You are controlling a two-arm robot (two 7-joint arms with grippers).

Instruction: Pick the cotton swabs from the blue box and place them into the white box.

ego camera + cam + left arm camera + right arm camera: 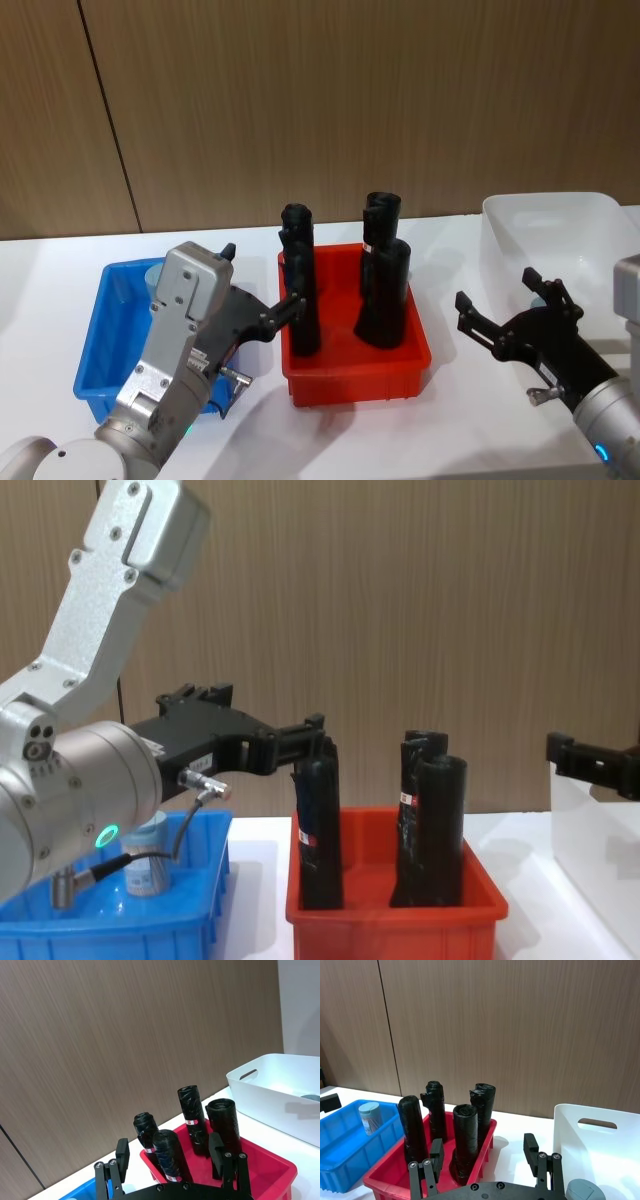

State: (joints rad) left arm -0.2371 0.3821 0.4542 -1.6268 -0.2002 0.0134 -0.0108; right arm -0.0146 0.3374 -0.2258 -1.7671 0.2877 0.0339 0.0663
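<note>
Standing by the table (440, 430) here. The left gripper (169, 1144) is hanging above the blue box (100, 345) with its fingers (122, 1152) spread apart and nothing between them. It's pointing across at the red bin (360, 378), fingertips about level with the tops of the four black rolls (385, 295) standing in there. One tip sits right by the nearest roll, and I can't tell if it actually touches. One jar of cotton swabs (370, 1117) stands upright in the blue box, down below and behind that gripper, back under its wrist, so it's not in its grasp. Over on the other side, the right gripper (498, 290) is wide open and empty too, hovering at the corner of the white box (560, 212) closest to the red bin. A second jar (585, 1191) with a pale blue lid is inside the white box, just past and under that gripper's fingers. The red bin sits between the two grippers.
</note>
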